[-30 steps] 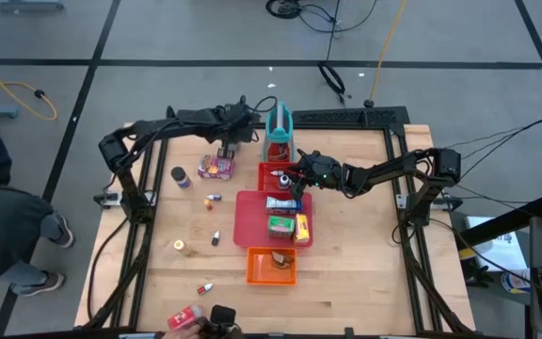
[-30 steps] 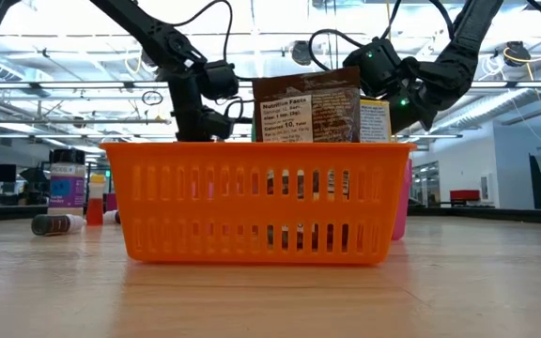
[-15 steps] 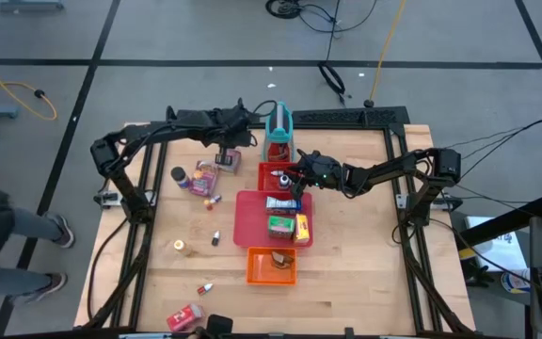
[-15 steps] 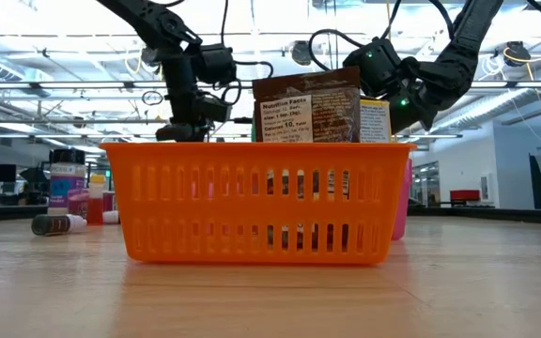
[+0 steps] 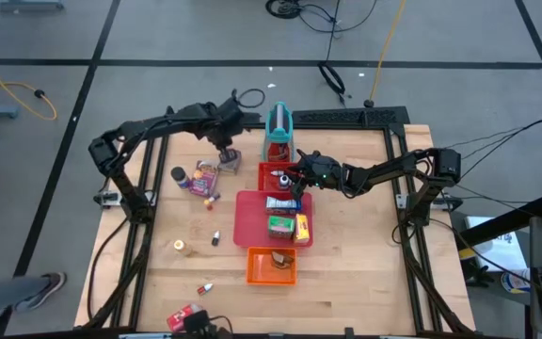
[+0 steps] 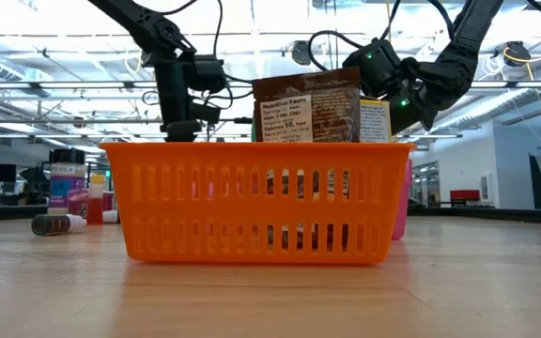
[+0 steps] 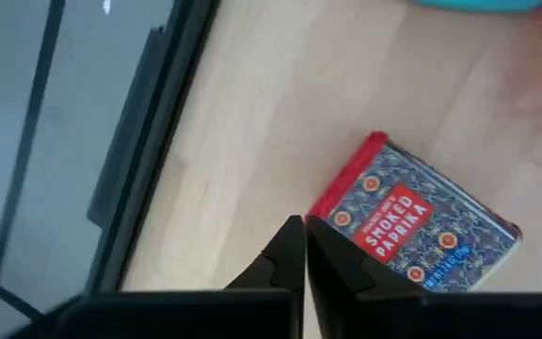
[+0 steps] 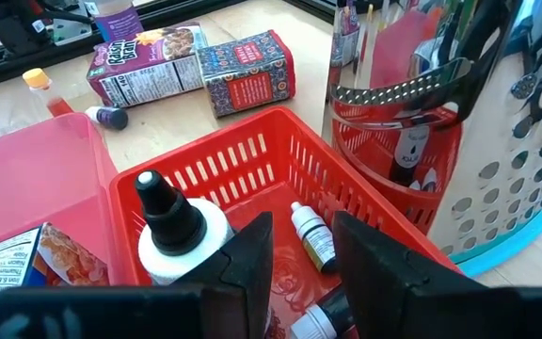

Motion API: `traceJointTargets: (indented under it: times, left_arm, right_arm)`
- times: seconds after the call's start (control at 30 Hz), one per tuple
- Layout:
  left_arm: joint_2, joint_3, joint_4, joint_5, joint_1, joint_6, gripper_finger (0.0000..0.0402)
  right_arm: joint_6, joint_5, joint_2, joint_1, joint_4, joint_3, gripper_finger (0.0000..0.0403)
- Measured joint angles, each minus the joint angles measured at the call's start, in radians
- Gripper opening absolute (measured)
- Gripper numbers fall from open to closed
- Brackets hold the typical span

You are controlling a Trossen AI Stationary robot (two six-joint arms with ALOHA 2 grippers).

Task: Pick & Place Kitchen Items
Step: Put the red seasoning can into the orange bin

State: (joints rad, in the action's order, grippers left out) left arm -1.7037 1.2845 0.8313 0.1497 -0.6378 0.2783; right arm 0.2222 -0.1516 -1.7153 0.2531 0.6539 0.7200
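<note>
My left gripper [image 5: 222, 143] [image 7: 304, 247] is shut, its tips well above the blue-red smoked paprika tin [image 7: 412, 221] [image 5: 229, 160], which lies flat on the table. Beside it lie the pink-purple packet [image 5: 205, 177] [image 8: 149, 61] and the upright dark purple can [image 5: 179, 175]. My right gripper [image 5: 298, 179] [image 8: 294, 250] is open over the small red basket [image 8: 252, 141], which holds a white bottle with a black cap [image 8: 172, 226] and tiny bottles [image 8: 309, 231]. Boxes lie in the red tray [image 5: 273, 202]. My left gripper's shut tips [image 7: 294, 235] point down from well above the paprika tin. They do not touch it.
The teal stand [image 5: 279, 132] with a metal grater [image 8: 497, 141] stands by the far edge. The orange basket [image 5: 271, 266] [image 6: 261, 202] holds a brown box [image 6: 308, 108]. Tiny bottles [image 5: 212, 200] and other pieces [image 5: 181, 247] dot the table's left half; a red box [image 5: 184, 318] lies at the near edge.
My left gripper has barely moved. The pink-purple packet has slid toward the table's left and near side and turned askew; the paprika tin now shows below the gripper. A person left of the table has walked off.
</note>
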Motion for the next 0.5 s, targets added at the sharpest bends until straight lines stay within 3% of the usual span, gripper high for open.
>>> traceJointTargets:
  times: [0.17, 0.5]
  left_arm:
    - [0.001, 0.0, 0.025, 0.012, -0.001, -0.106, 0.0074]
    - [0.001, 0.001, 0.08, 0.028, 0.077, -0.376, 0.0243]
  right_arm:
    - [0.0, 0.002, 0.0, 0.0, 0.0, 0.0, 0.0105]
    - [-0.002, 0.027, 0.0, 0.0, 0.0, 0.0, 0.0105]
